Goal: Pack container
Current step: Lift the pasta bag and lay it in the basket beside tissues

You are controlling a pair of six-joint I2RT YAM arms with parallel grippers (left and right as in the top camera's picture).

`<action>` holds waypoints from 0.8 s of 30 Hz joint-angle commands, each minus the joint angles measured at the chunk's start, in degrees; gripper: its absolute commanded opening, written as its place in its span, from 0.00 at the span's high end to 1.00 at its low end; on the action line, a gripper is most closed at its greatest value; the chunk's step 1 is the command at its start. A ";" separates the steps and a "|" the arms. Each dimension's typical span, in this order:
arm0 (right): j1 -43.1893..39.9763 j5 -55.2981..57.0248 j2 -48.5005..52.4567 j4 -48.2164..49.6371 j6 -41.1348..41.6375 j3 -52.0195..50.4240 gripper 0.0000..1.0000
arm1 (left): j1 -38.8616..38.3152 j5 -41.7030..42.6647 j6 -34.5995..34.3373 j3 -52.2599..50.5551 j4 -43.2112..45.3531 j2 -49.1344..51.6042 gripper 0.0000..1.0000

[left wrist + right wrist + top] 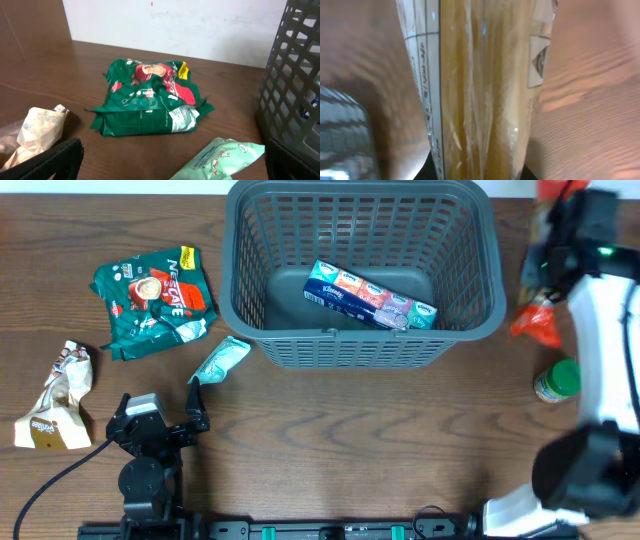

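**A:** Near side first. Left gripper?

**B:** The left gripper (158,418) is low over the near left of the counter (350,470). Its jaws are wide apart and hold nothing.

**A:** What's just ahead of it?

**B:** A mint packet (220,360) lies flat just past its right finger. The packet's far end is just beside the container's near left corner. A crumpled beige bag (58,400) is off to the left, apart from the rest.

**A:** Further back?

**B:** A green bag (155,300), creased, with a red panel and a yellow tag. It sits left of the container and isn't touching it.

**A:** Right side?

**B:** A jar (557,380) with a green lid stands by the right arm, well clear of the container.

**A:** And the container?

**B:** The container (350,350) is at the far middle of the counter, upright with its opening up. One tissue pack (370,297) lies slanted on its floor.

**A:** Right gripper?

**B:** The right gripper (548,270) is blurred at the far right, outside the container's right wall. It's clamped on a clear packet (480,90) with amber contents, which fills the wrist view and runs upright. From overhead an orange-red wrapper (535,320) shows below the gripper. I can't tell whether that's the same packet.
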 commanded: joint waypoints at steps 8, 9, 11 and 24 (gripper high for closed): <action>0.57 -2.49 -16.52 0.83 -2.34 9.16 0.98 | 0.35 -0.68 0.13 -1.11 -1.64 -0.04 0.01; 1.05 -4.61 -17.31 0.81 -4.09 9.42 0.98 | 0.35 -0.68 0.11 -1.11 -1.64 -0.04 0.01; 2.36 -7.17 -18.53 0.74 -5.77 9.62 0.98 | 0.35 -0.68 0.13 -1.11 -1.64 -0.04 0.01; 22.93 -16.22 -20.92 0.83 -25.59 9.62 0.99 | 0.35 -0.68 0.11 -1.11 -1.64 -0.04 0.01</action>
